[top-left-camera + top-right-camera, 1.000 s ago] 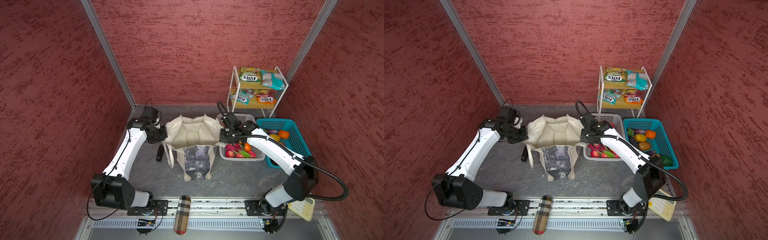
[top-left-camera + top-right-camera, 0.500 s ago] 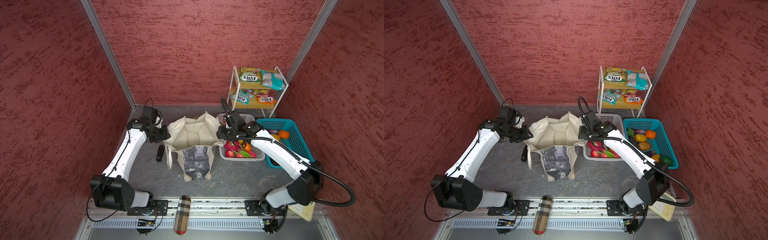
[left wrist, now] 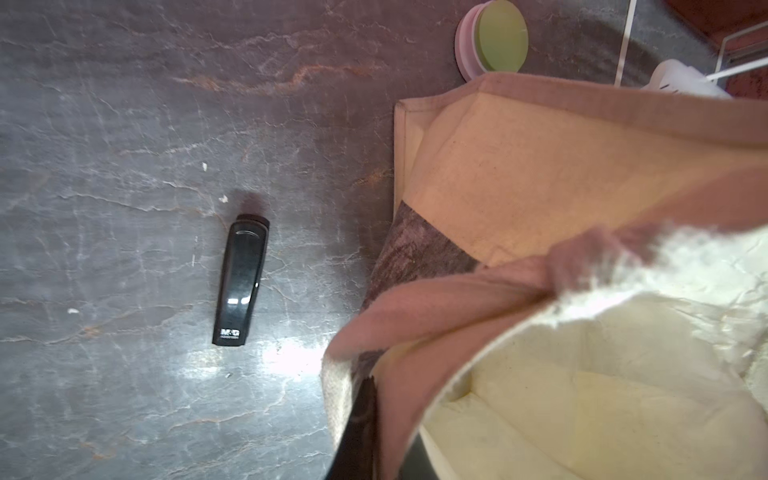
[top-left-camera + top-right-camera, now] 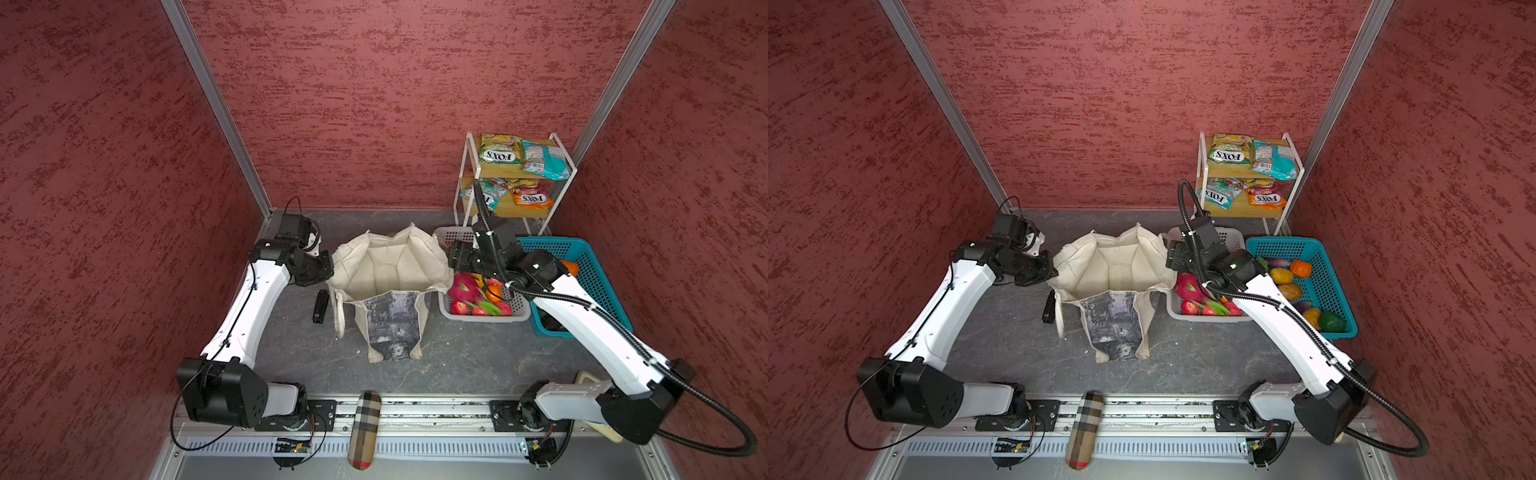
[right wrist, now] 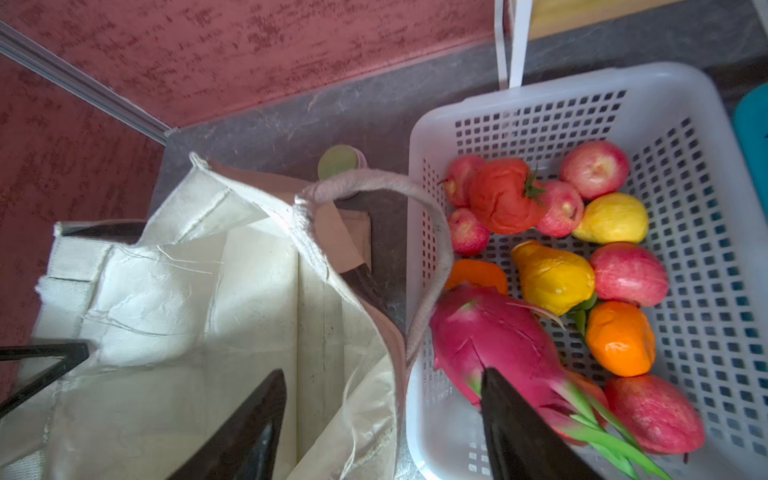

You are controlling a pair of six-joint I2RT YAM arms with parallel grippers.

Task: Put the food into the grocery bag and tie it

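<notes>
**A:** Where are the claws?

**B:** The left gripper (image 4: pixel 327 271) is pinched together on the left rim of the grocery bag (image 4: pixel 390 270), propping the mouth wide. The right gripper (image 5: pixel 382 374) is empty, with its jaws apart over the bag's right rim, just beside the white basket (image 5: pixel 540 95).

**A:** And the food?

**B:** It's in that basket, right of the bag, and the dragon fruit (image 5: pixel 494 336) lies nearest. I'd grip it across the middle and lift it clear of the basket wall. Mind the strap handle (image 5: pixel 432 232) draped there, then release over mid-bag.
</notes>
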